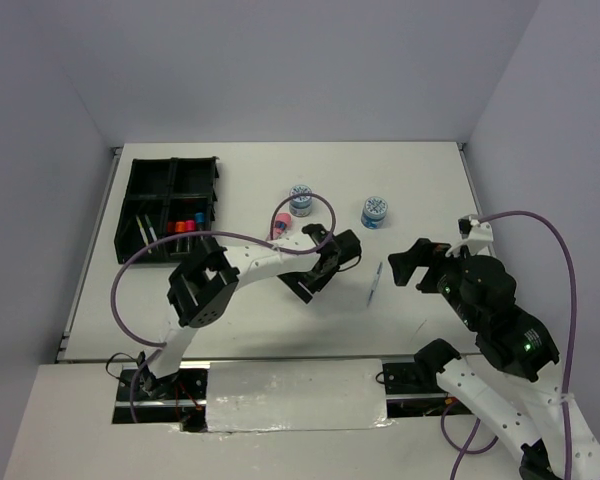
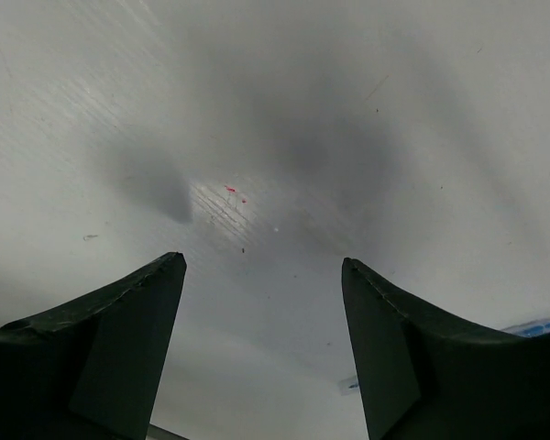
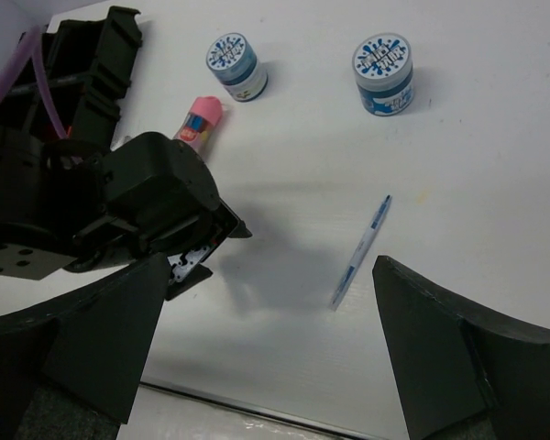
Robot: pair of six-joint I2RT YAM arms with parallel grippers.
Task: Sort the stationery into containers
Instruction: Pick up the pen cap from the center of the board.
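Note:
The black organiser tray (image 1: 170, 190) stands at the far left and holds markers with orange, red and blue caps (image 1: 187, 226) and thin pens (image 1: 145, 232). Two blue-white tubs (image 1: 301, 200) (image 1: 374, 211) and a pink tube (image 1: 280, 226) stand on the table. A grey-blue pen (image 1: 375, 282) lies between the grippers. My left gripper (image 1: 315, 282) is open and empty, low over bare table (image 2: 264, 266), left of the pen (image 2: 532, 326). My right gripper (image 1: 408, 268) is open and empty (image 3: 268, 266), just right of the pen (image 3: 359, 252). No neon squares show.
The right wrist view shows both tubs (image 3: 235, 64) (image 3: 382, 71), the pink tube (image 3: 200, 122), the tray's corner (image 3: 92, 64) and the left arm's head (image 3: 156, 202). The left arm's purple cable (image 1: 320, 200) arcs over the tube and left tub. Walls enclose the table.

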